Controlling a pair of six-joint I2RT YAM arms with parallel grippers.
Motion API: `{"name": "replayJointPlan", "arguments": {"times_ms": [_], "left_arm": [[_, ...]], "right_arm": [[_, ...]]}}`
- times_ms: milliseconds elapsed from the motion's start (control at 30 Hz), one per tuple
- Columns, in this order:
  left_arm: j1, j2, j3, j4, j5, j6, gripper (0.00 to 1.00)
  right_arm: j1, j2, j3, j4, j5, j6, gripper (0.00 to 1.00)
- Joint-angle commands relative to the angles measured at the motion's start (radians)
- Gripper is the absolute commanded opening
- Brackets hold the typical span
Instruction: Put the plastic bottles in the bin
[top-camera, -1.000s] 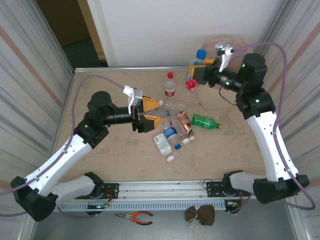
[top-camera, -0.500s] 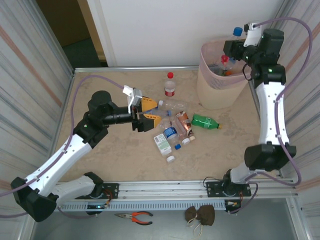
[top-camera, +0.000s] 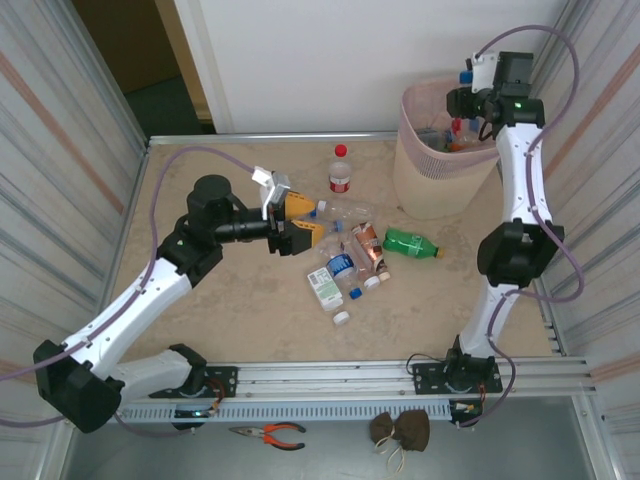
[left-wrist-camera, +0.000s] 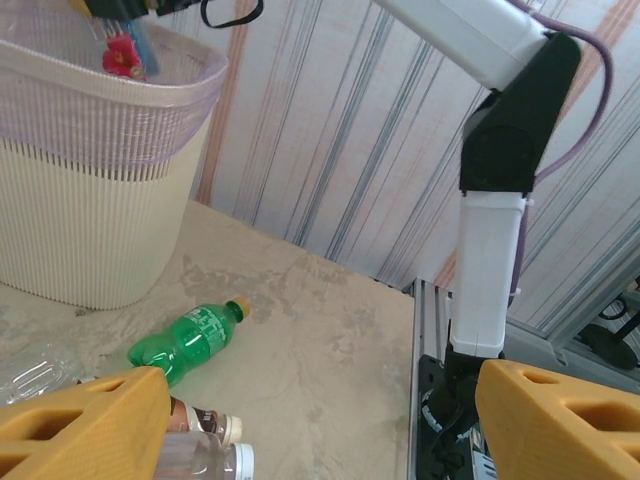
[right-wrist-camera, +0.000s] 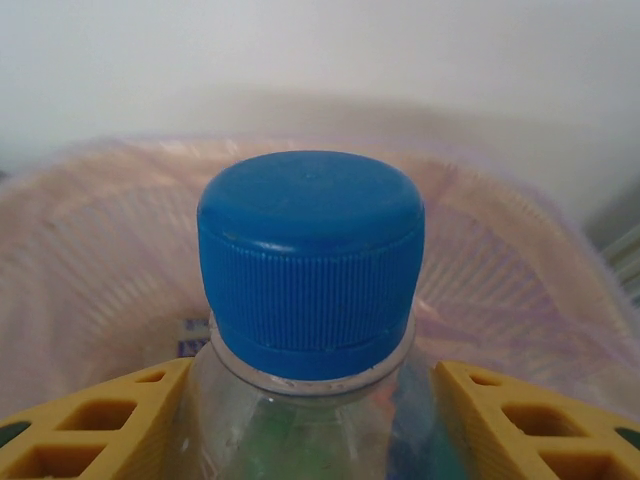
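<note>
The beige bin (top-camera: 437, 175) with its pink liner stands at the table's far right. My right gripper (top-camera: 468, 98) hangs over its mouth, shut on a clear bottle with a blue cap (right-wrist-camera: 310, 250); the liner (right-wrist-camera: 90, 260) lies behind and below it. More bottles lie inside the bin. In mid-table several bottles are heaped (top-camera: 352, 258), with a green bottle (top-camera: 410, 243) (left-wrist-camera: 185, 335) to their right and a red-capped bottle (top-camera: 341, 170) upright behind. My left gripper (top-camera: 307, 222) (left-wrist-camera: 320, 430) is open, just left of the heap, holding nothing. Seen from this gripper, the bin (left-wrist-camera: 90, 230) rises far left.
A white and green carton (top-camera: 324, 287) and loose caps (top-camera: 342, 318) lie in front of the heap. Pliers (top-camera: 268, 433) and a brown pouch (top-camera: 400, 430) rest on the front ledge. Striped walls enclose the table. My right arm's lower link (left-wrist-camera: 490, 250) stands at the table's edge.
My right arm carried the blue-capped bottle from left of the bin down and over its mouth. My left gripper barely moved, still open.
</note>
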Motion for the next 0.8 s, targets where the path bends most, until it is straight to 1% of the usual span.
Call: {"name": "replayJointPlan", "arguments": {"times_ms": [0,300,500,600,767], "left_arm": [[0.010,-0.007,0.009,0.021,-0.001,0.008,0.80],[0.016,0.002,-0.003,0.028,-0.007,0.002,0.80],[0.018,0.008,-0.004,0.023,-0.012,-0.001,0.80],[0.020,0.008,-0.007,0.018,-0.019,0.000,0.80],[0.026,0.013,-0.008,0.022,-0.030,-0.007,0.80]], "right_arm": [[0.000,0.084,0.074,-0.142,0.068,-0.050,0.50],[0.004,0.237,0.091,-0.250,0.148,-0.035,0.50],[0.011,0.309,0.092,-0.279,0.157,-0.032,0.51],[0.012,0.329,0.093,-0.278,0.160,-0.028,0.53],[0.018,0.325,0.094,-0.271,0.155,-0.017,0.63]]}}
